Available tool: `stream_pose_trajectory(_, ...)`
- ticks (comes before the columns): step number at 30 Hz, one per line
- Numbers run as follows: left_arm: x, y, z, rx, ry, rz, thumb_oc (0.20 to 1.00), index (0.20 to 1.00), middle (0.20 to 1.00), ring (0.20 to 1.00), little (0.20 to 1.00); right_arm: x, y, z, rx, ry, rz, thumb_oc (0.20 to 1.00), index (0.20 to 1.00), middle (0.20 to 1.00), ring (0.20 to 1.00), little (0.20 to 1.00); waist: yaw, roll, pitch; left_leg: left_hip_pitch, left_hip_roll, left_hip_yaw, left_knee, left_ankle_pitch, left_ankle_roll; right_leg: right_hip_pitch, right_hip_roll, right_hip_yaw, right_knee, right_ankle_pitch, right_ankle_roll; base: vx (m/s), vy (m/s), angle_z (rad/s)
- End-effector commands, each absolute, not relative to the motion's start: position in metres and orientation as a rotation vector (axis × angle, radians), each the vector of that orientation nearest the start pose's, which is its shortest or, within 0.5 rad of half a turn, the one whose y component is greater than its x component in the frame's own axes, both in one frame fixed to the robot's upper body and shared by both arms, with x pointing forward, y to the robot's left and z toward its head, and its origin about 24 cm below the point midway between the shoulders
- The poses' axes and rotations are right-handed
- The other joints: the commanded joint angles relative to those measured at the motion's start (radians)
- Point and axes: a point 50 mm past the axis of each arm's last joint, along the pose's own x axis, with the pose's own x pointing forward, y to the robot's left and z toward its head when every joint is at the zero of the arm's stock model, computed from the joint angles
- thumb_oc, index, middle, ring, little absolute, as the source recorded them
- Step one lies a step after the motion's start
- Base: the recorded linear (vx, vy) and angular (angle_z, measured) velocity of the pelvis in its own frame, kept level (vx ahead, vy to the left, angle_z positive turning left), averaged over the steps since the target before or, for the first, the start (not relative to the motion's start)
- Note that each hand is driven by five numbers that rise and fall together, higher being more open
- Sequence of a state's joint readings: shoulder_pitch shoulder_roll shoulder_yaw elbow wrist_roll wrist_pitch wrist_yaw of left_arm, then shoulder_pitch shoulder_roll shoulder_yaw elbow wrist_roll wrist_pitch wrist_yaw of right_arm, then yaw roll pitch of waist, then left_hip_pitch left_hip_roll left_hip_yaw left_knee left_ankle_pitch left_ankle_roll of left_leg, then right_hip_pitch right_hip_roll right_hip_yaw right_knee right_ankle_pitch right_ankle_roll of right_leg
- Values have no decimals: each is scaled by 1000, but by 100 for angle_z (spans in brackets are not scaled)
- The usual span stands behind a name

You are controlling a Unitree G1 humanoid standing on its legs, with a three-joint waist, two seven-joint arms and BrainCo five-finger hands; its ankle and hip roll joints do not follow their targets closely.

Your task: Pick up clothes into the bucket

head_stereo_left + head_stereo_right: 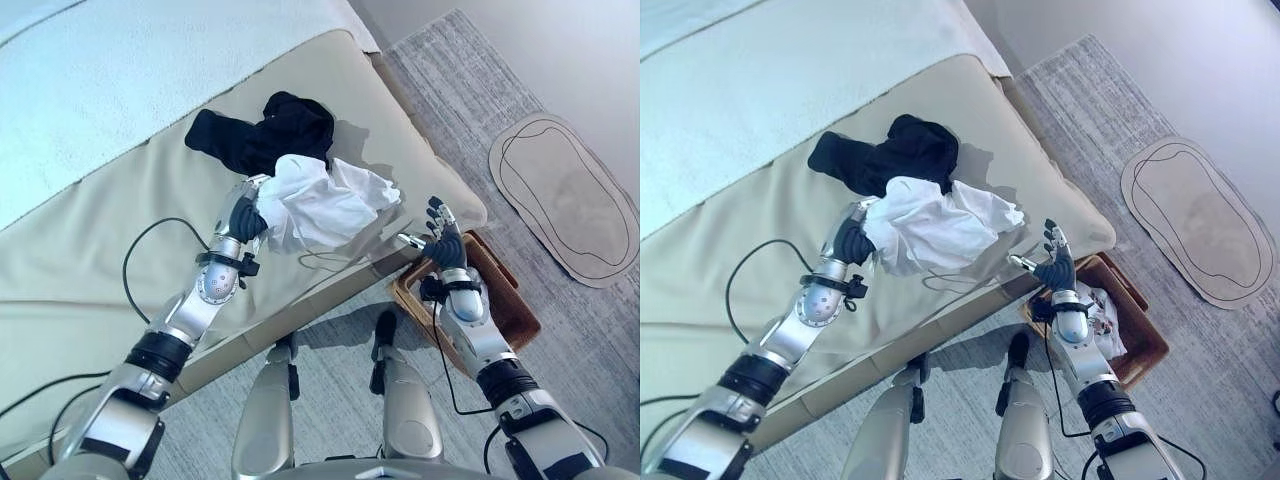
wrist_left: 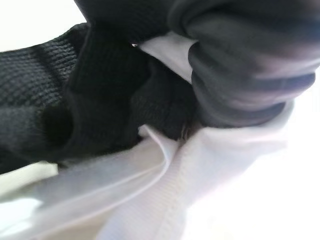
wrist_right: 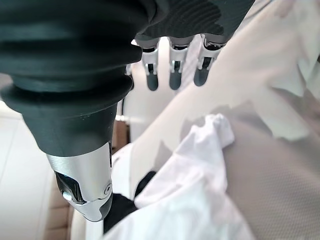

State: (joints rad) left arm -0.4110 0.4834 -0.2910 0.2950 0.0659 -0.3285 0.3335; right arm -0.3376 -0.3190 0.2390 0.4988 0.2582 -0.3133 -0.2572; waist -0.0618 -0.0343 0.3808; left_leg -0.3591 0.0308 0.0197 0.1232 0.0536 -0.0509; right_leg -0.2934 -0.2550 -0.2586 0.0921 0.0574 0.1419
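1. L side: left hand [image 1: 247,218] sat on the bed [image 1: 120,240], fingers curled into the white garment [image 1: 322,203], bunching its near edge. Left wrist view showed white cloth [image 2: 165,200] pinched under the dark cover, w/ black knit right behind it. Cloth looked lifted in a clump rather than flat, though I couldn't tell if it was fully off the mattress.
2. Centre: black garment [image 1: 268,132] lay further up the bed, touching the white one at its far edge. Not gripped, as far as the head views showed.
3. R side: right hand [image 1: 443,240] hung past the bed's corner, fingers straight & spread, thumb out, holding nothing. Right wrist view confirmed the straight fingers [image 3: 174,75], w/ the white cloth beyond them.
4. Further R: brown basket [image 1: 510,300] stood on the rug [image 1: 520,110] by the bed's corner, directly under/behind the right hand. Right eye view showed sth pale already lying in it [image 1: 1102,310]; the left eye view hid that behind the forearm.
5. Key relation: basket lay to the R of and lower than the held cloth, beyond the bed edge. The cloth's long axis ran L-R toward the right hand, its free end nearest that hand. Judgement: the left arm needs to swing R over the edge, or the free right hand could take the loose end, being nearer the basket.
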Motion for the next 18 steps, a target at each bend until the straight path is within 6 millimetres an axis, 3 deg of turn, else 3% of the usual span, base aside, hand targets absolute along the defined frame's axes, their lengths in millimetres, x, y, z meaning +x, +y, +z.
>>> stream_pose_trajectory(1, 309, 171, 158, 361, -669, -3, 200, 200, 200, 200, 200, 310, -180, 53, -248, -161, -72, 1000, 1000, 1000, 1000, 1000, 10, -7, -93, -4, 35, -3, 10, -33, -31, -1, -47, 24, -45, 106, 61, 50, -15, -1)
stream_pose_trajectory(6, 305, 163, 182, 354, -772, -68, 200, 200, 200, 200, 200, 316, -159, 89, -633, -361, 108, 1000, 1000, 1000, 1000, 1000, 13, -3, -114, 25, 41, -4, -4, -34, -31, 21, -41, 27, -46, 99, 63, 51, -4, -2)
stream_pose_trajectory(8, 304, 159, 187, 341, -791, -94, 200, 200, 200, 200, 200, 319, -148, 96, -701, -408, 167, 1000, 1000, 1000, 1000, 1000, 14, -3, -125, 32, 39, -4, -12, -29, -28, 25, -43, 26, -49, 102, 63, 38, 2, -3)
stream_pose_trajectory(13, 303, 151, 197, 310, -824, -119, 200, 200, 200, 200, 200, 322, -107, 97, -731, -442, 317, 1000, 1000, 1000, 1000, 1000, 28, 2, -141, 45, 37, -5, -11, -33, -27, 44, -45, 23, -53, 98, 63, 16, -2, 0)
stream_pose_trajectory(18, 300, 147, 202, 271, -846, -119, 200, 200, 200, 200, 200, 321, -82, 86, -691, -412, 348, 1000, 1000, 1000, 1000, 1000, 36, 10, -154, 50, 38, -7, -6, -39, -25, 52, -45, 23, -57, 92, 61, 0, 0, 0)
